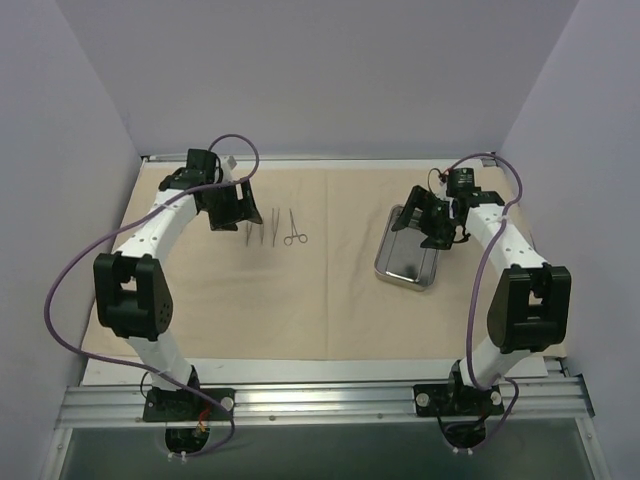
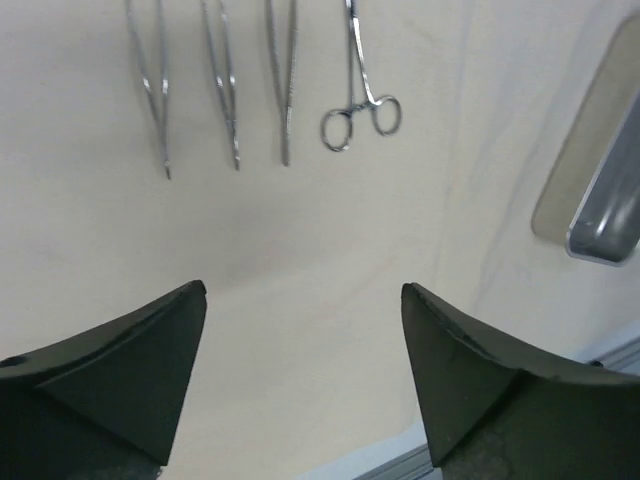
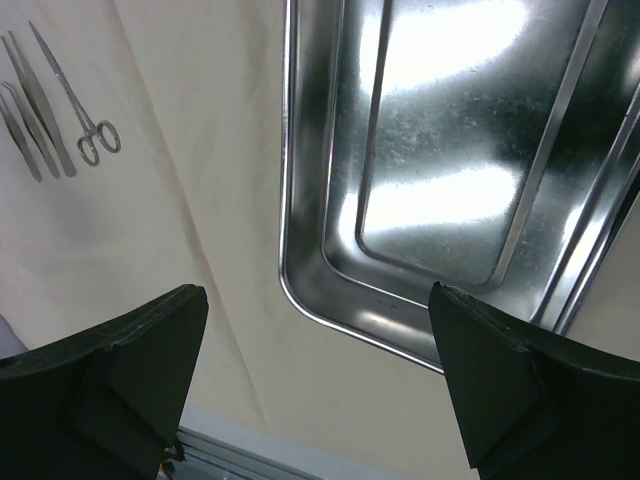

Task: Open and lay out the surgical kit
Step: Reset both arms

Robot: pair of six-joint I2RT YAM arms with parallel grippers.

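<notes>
The surgical kit lies unfolded. Its beige cloth wrap [image 1: 330, 300] is spread flat over the table. Several thin metal instruments [image 1: 272, 228] lie side by side on its far left part; in the left wrist view they are straight forceps [image 2: 222, 85] and a ring-handled, scissor-like one [image 2: 360, 108]. The shiny steel tray [image 1: 405, 262] sits empty on the cloth at the right. My left gripper [image 1: 228, 212] [image 2: 305, 290] hangs open over bare cloth just left of the instruments, holding nothing. My right gripper [image 1: 432, 232] [image 3: 318, 290] stands open above the tray's [image 3: 450, 150] corner, empty.
Pale walls close in the table on the left, back and right. An aluminium rail [image 1: 320, 400] carrying both arm bases runs along the near edge. The cloth's near edge and the table rim [image 3: 250, 455] show under the right gripper.
</notes>
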